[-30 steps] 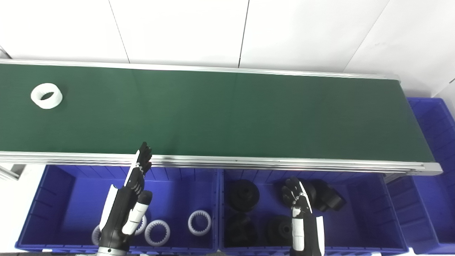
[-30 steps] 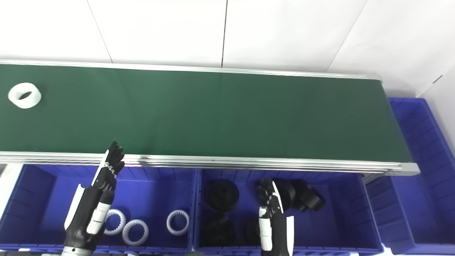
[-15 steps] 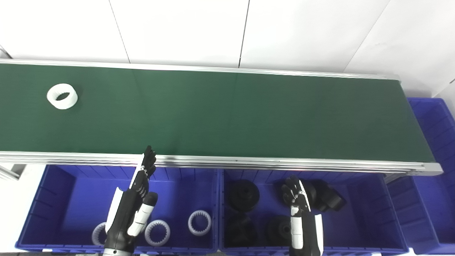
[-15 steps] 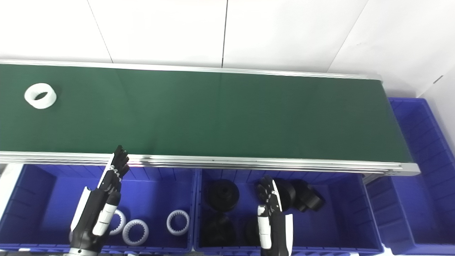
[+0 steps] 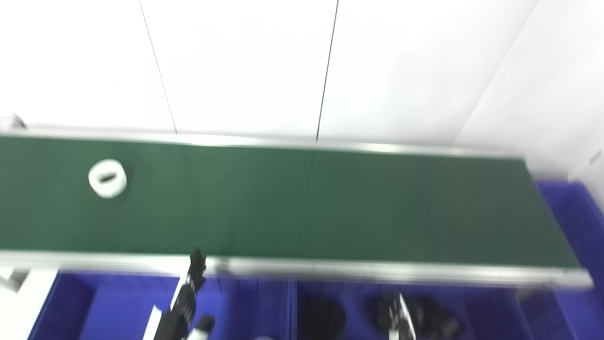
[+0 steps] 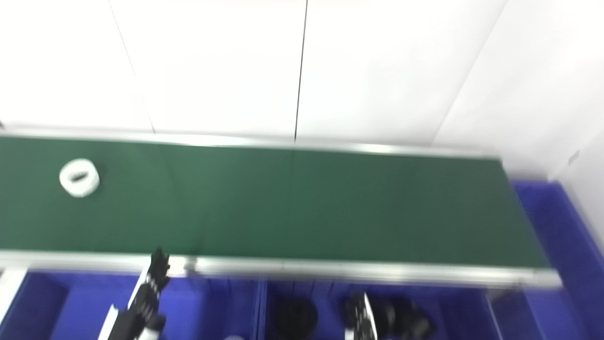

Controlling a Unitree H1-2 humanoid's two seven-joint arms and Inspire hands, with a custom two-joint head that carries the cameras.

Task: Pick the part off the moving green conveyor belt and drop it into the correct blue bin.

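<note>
A white toothed ring (image 5: 107, 178) lies on the left part of the green conveyor belt (image 5: 330, 208), alone on it. My left hand (image 5: 185, 302) stands open and holds nothing, its fingertips reaching up to the belt's near metal rail, below and to the right of the ring. Only the fingers of my right hand (image 5: 398, 317) show at the bottom edge, open, over the bin of black parts (image 5: 424, 318). Both views are blurred.
Blue bins run under the belt's near rail: the left bin (image 5: 108, 302) and the middle bin (image 5: 486, 314) holding black parts. Another blue bin (image 5: 578, 222) stands past the belt's right end. A white wall rises behind the belt.
The camera has tilted up, shifting the whole picture down and blurring it. The white ring has ridden the belt to the right. Both hands keep about the same pose.
</note>
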